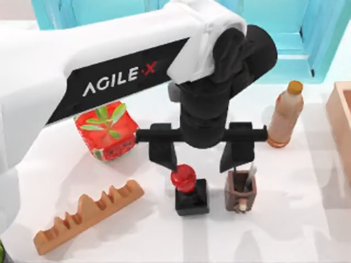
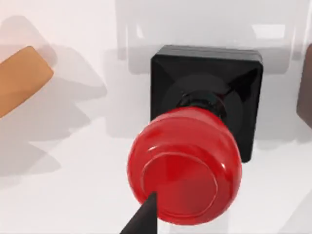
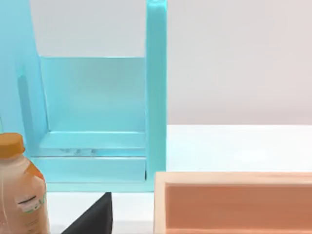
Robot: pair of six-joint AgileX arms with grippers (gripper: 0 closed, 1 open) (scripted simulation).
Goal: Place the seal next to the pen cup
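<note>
The seal (image 1: 190,193), a black cube base with a glossy red knob, stands upright on the table a short gap left of the pen cup (image 1: 240,190), a small dark-brown square cup with pens. My left gripper (image 1: 198,158) hangs open just above them, its fingers spread wide. One finger sits close by the red knob and the other over the pen cup. The left wrist view looks down on the seal (image 2: 197,146), with one dark fingertip (image 2: 142,218) at the knob's edge. My right gripper (image 3: 90,222) is parked off at the right by the bottle.
A red watermelon-patterned plant pot (image 1: 107,130) stands to the left. A brown bottle (image 1: 285,114) is behind the pen cup on the right. A jagged orange block (image 1: 88,216) lies front left, a wooden box (image 1: 343,123) sits at the right edge, and a teal shelf (image 1: 296,24) runs along the back.
</note>
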